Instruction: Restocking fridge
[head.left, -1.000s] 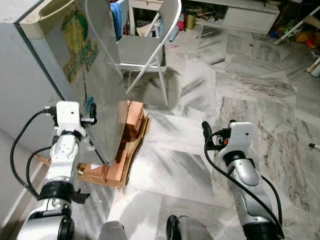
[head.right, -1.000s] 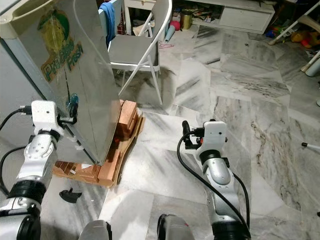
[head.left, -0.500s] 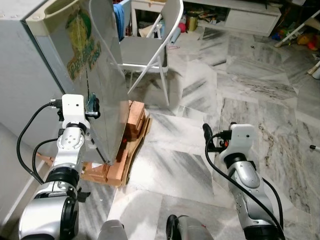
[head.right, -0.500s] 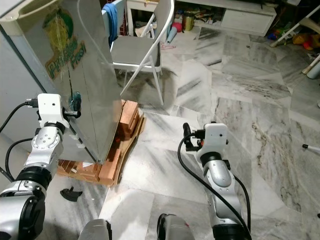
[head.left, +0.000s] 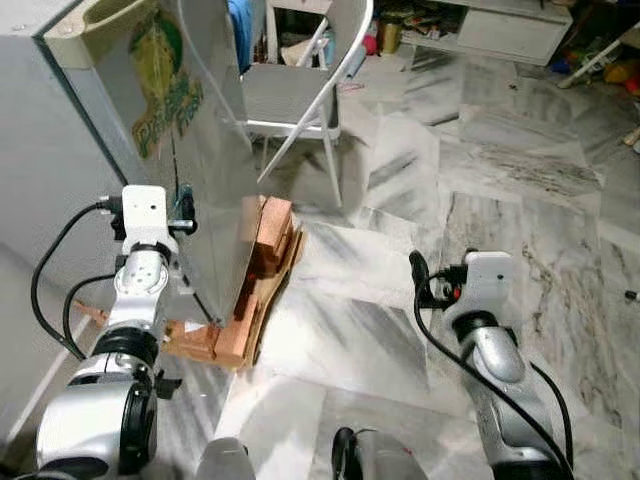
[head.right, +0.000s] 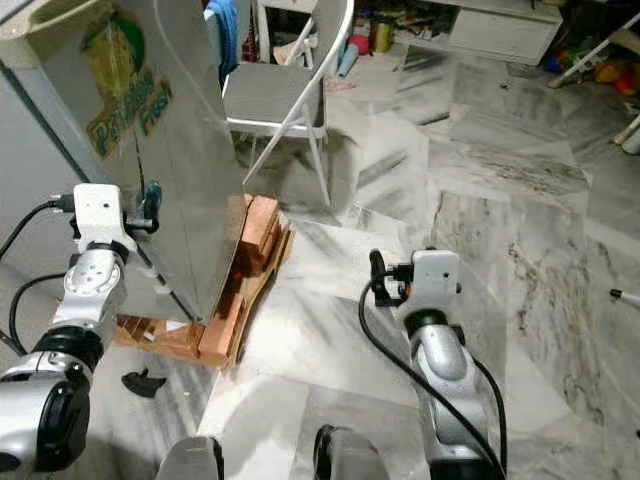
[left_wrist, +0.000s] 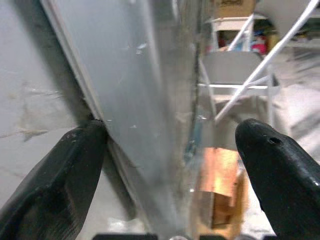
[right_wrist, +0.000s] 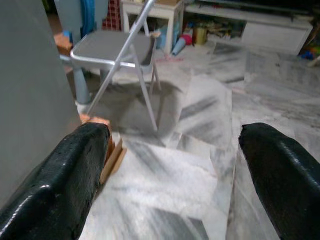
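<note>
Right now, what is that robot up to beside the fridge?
The robot is working on the fridge door. Its left gripper is at the door's edge, jaws open on either side of it. The right gripper hangs open over the marble floor, holding nothing. The fridge stands on a wooden pallet, with a folding chair behind.

The two head views look forward and down from above both arms, sharing the fridge door (head.left: 205, 150), the wooden pallet (head.left: 255, 290), the folding chair (head.right: 285, 95) and the marble floor (head.left: 420, 200). The left wrist view looks along its spread fingers (left_wrist: 60, 180), very near the door's edge between them. The right wrist view faces the chair, well beyond its parted fingers (right_wrist: 65, 180).
</note>
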